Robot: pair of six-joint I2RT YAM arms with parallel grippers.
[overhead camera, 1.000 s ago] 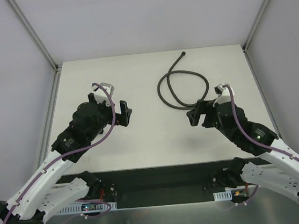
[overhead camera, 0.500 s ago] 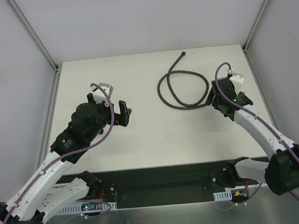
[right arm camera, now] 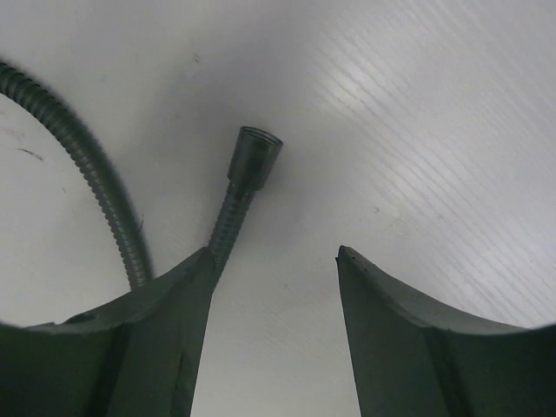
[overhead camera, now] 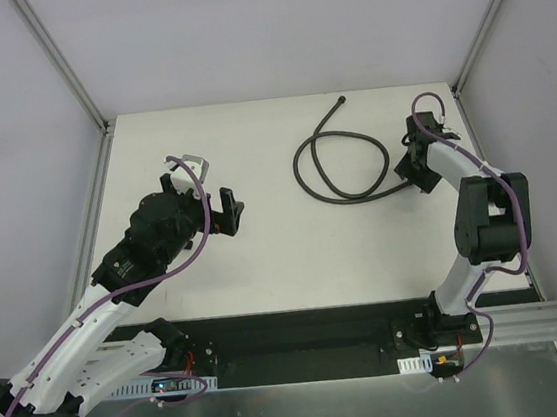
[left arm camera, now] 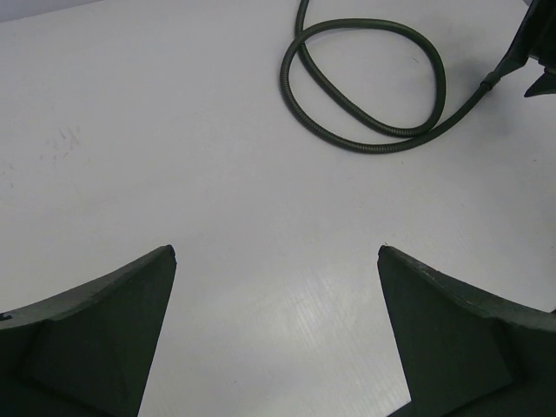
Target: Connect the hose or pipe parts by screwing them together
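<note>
White table, matte top, filled the centre of the top view. Beyond table's far edge: plain pale back wall. At table's far-left corner an aluminium post ran up & outward, w/ a matching post at the far-right corner. Pale side walls flanked the table.

Along table's near edge lay a black strip. Just nearer than that were two white slotted ducts, one near-left, one near-right. A brushed metal sheet sat nearest of all. An aluminium rail stuck out off table's near-right corner.

Left wrist view: faint grey smudge on table top. Right wrist view: small dark scuff & glare streaks on table top.
</note>
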